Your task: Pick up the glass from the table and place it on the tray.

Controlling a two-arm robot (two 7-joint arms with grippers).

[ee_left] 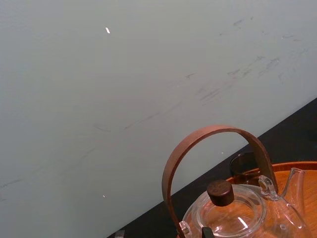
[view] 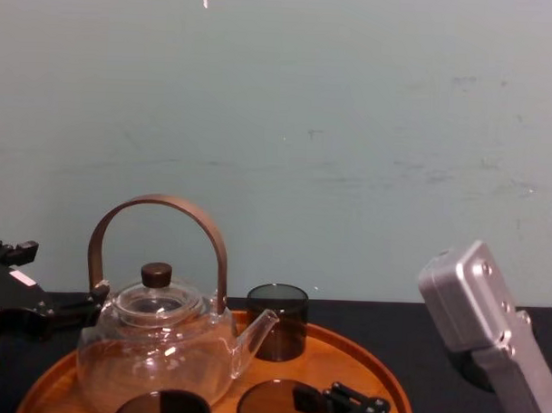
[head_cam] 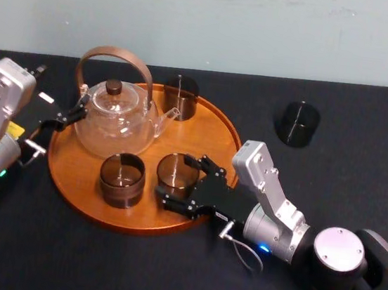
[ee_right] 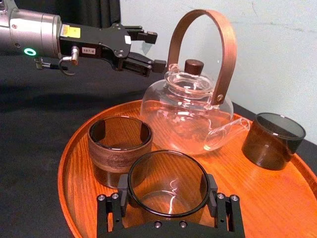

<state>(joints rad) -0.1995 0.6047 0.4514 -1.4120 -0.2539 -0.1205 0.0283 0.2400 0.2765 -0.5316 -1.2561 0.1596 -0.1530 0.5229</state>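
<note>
Near the front edge of the tray, my right gripper reaches in from the right. Its fingers press against both sides of the clear glass, clasping it. The glass seems to sit on the tray's wood, just right of a walnut-sleeved cup and in front of the teapot. A smoky cup stands at the tray's far side, behind the spout. On the table, well apart from the tray on the right, stands a black cup. My left gripper hovers at the tray's left edge, jaws spread with nothing between them, just beside the base of the teapot's handle.
</note>
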